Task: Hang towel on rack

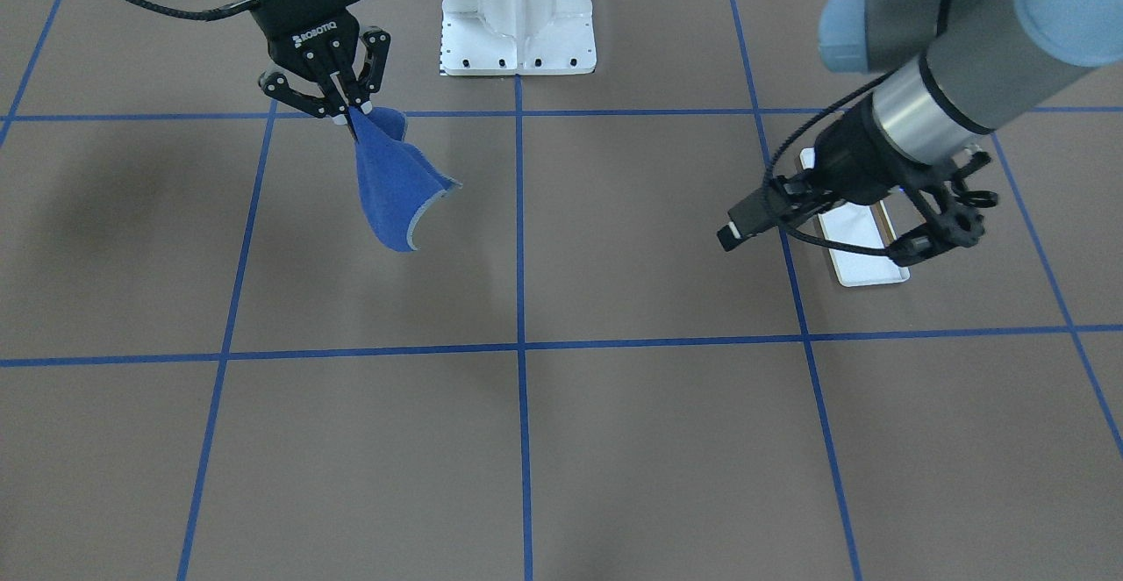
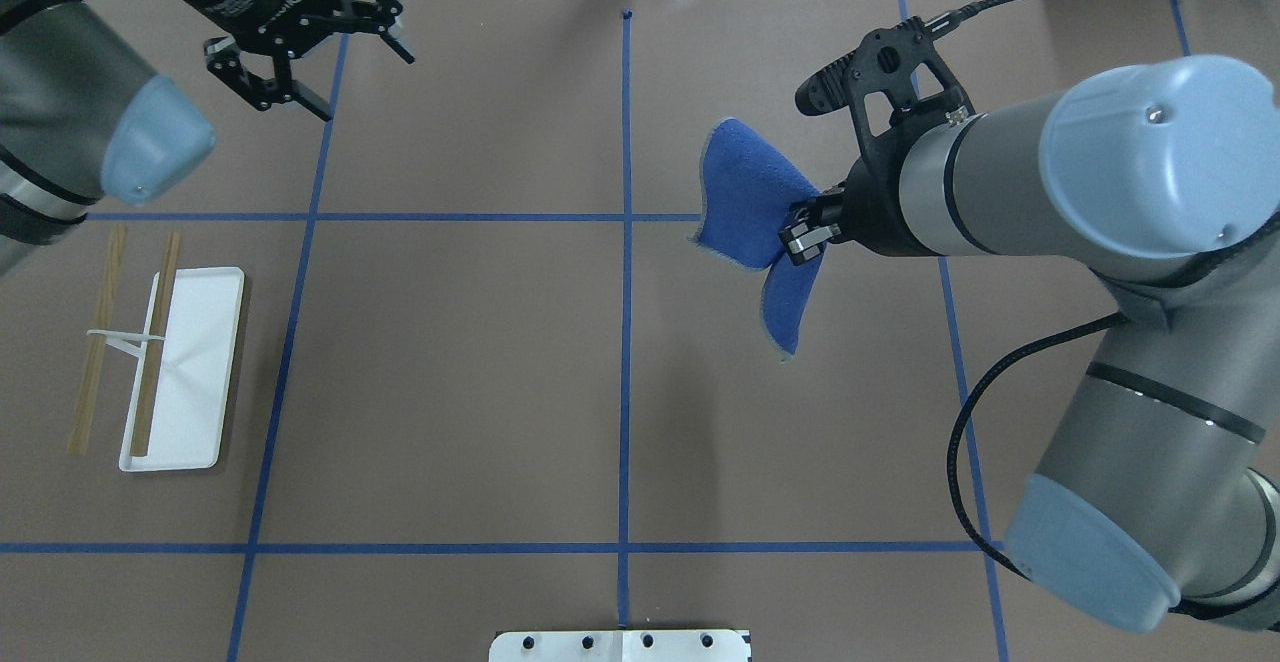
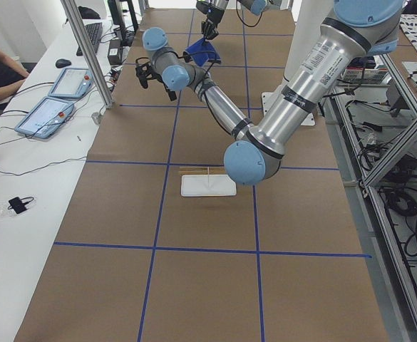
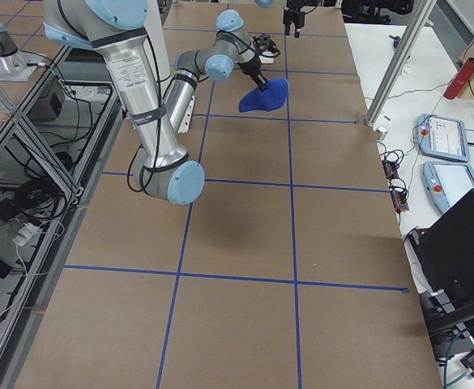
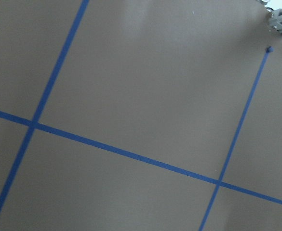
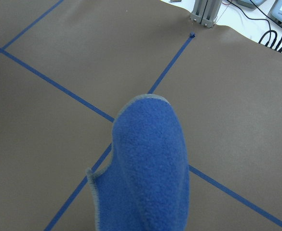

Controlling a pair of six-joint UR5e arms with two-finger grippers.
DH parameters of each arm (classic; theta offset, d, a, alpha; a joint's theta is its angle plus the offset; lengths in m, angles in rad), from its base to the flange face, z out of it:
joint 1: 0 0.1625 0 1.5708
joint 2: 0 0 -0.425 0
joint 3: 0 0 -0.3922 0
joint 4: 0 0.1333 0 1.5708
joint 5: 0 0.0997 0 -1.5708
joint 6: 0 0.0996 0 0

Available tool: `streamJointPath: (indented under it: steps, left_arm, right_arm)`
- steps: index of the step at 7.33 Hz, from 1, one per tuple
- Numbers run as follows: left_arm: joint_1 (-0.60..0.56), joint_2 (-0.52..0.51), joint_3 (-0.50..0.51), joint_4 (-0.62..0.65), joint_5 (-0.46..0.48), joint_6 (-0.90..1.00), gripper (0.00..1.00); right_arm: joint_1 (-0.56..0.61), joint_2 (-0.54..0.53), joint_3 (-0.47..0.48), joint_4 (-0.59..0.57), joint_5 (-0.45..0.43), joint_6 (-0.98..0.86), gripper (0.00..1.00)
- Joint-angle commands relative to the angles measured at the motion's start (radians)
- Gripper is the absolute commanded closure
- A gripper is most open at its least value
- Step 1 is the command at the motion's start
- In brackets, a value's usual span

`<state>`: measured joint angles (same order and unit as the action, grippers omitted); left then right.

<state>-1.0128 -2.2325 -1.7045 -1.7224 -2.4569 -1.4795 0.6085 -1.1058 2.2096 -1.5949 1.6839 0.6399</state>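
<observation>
The royal-blue towel [image 2: 745,207] hangs in the air from my right gripper [image 2: 800,237], which is shut on its upper corner. It also shows in the front view [image 1: 395,182] under the right gripper [image 1: 340,109], and it covers the lower middle of the right wrist view [image 6: 150,163]. The rack [image 2: 185,367], a white tray with two tan rods, stands at the table's left side, far from the towel. My left gripper [image 2: 360,82] is open and empty, up near the far left of the table, beyond the rack. In the front view the left gripper [image 1: 943,230] overlaps the rack [image 1: 864,261].
The brown table carries a grid of blue tape lines [image 2: 625,342]. The white robot base plate [image 1: 518,28] sits at the robot's edge. In the left side view a side table with tablets [image 3: 48,114] and an operator runs along the left of the picture.
</observation>
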Motion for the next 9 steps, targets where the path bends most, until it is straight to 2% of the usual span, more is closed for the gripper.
streamJointPath:
  steps: [1, 2, 4, 7, 8, 9]
  left_arm:
    - [0.157, -0.134, 0.009, -0.009, 0.114, -0.207, 0.01]
    - [0.225, -0.169, 0.017, -0.057, 0.207, -0.281, 0.01]
    - [0.233, -0.219, 0.037, -0.103, 0.214, -0.350, 0.01]
    - [0.241, -0.286, 0.181, -0.231, 0.217, -0.390, 0.01]
    - [0.241, -0.285, 0.187, -0.238, 0.217, -0.389, 0.03]
    - [0.241, -0.285, 0.189, -0.236, 0.217, -0.389, 0.17]
  right_arm:
    - [-0.053, 0.058, -0.024, -0.002, -0.068, 0.011, 1.00]
    - [-0.061, 0.060, -0.027, -0.002, -0.070, 0.011, 1.00]
    - [-0.072, 0.060, -0.027, -0.002, -0.087, 0.011, 1.00]
    - [-0.079, 0.058, -0.021, -0.002, -0.101, 0.012, 1.00]
    - [-0.079, 0.053, -0.016, -0.004, -0.101, 0.012, 1.00]
    - [-0.078, 0.050, -0.016, -0.004, -0.101, 0.012, 1.00]
